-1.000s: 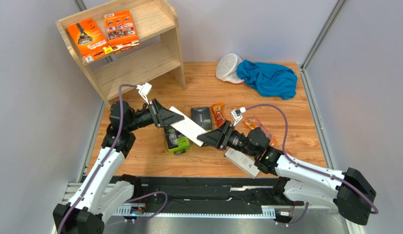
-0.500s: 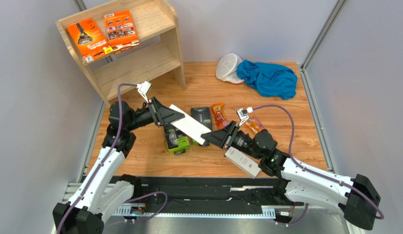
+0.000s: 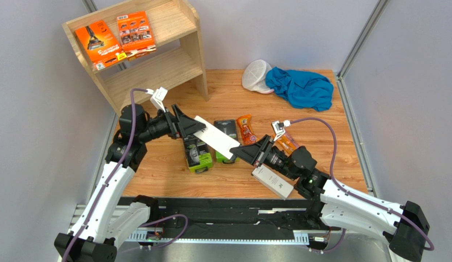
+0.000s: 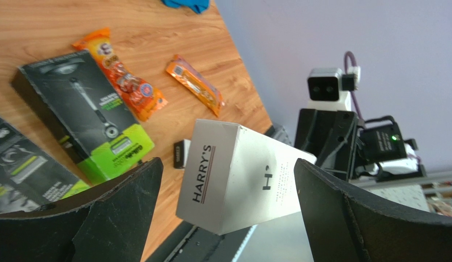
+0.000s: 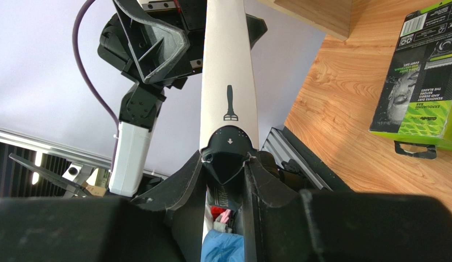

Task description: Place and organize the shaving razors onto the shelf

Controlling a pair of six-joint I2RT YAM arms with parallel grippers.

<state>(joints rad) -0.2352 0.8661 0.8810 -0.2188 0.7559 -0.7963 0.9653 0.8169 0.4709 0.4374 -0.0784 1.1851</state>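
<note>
A slim white razor box [image 3: 214, 137] hangs tilted above the table between my arms. My right gripper [image 3: 242, 153] is shut on its black end [image 5: 229, 146]. My left gripper [image 3: 185, 125] is open, its fingers standing wide on either side of the box's other end [image 4: 239, 180] without touching it. A second white box [image 3: 272, 182] lies under my right arm. Two black-and-green packs [image 3: 196, 154] [image 3: 226, 131] and two small orange packets [image 3: 244, 129] [image 3: 286, 142] lie on the table. Two flat orange packs [image 3: 99, 43] [image 3: 135, 33] sit on the top tier of the shelf [image 3: 157, 72].
A blue cloth [image 3: 299, 87] and a white mesh cap [image 3: 255, 76] lie at the table's back right. Grey walls close in both sides. A black rail [image 3: 228, 218] runs along the near edge by the arm bases.
My left gripper has opened and let go of the white box. My right gripper has shut on the box's black end and holds it alone, having shifted slightly right.
</note>
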